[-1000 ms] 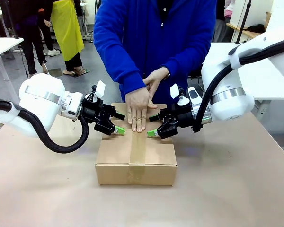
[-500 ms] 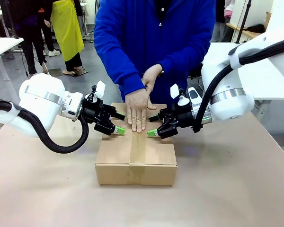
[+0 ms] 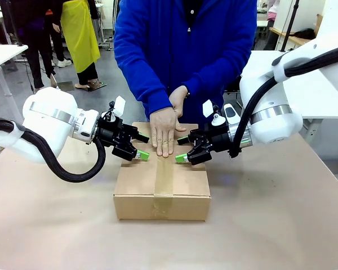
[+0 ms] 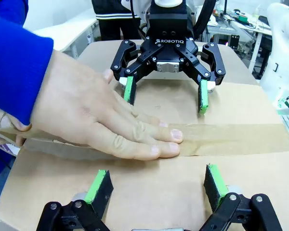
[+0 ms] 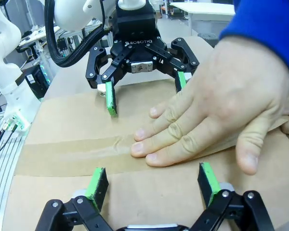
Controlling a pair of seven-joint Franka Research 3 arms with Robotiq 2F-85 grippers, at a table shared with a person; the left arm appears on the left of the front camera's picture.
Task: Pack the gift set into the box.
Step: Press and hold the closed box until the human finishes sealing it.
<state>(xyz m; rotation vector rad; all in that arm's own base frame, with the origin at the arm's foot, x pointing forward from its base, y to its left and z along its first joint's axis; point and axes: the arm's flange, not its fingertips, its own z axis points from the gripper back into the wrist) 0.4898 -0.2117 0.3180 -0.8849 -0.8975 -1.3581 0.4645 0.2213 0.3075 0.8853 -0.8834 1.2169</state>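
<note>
The box (image 3: 162, 188) is a brown cardboard carton on the table with its flaps down. A strip of brown tape (image 3: 163, 180) runs along the middle seam. A person's hand (image 3: 162, 132) lies flat on the tape at the far end. My left gripper (image 3: 142, 145) is open, its fingertips on the left flap. On the right flap rests my right gripper (image 3: 182, 149), also open. In the left wrist view my left gripper (image 4: 156, 183) faces the right gripper (image 4: 164, 96) across the hand (image 4: 101, 115). The gift set is hidden.
The person in a blue sleeve (image 3: 141, 62) stands at the far edge and holds the other hand (image 3: 179, 98) behind the flat one. Bare brown table (image 3: 270, 225) lies all around the box. Other white tables (image 3: 3, 53) stand behind.
The person's other hand has shifted slightly lower and closer behind the flat hand. Both grippers and the box have stayed still.
</note>
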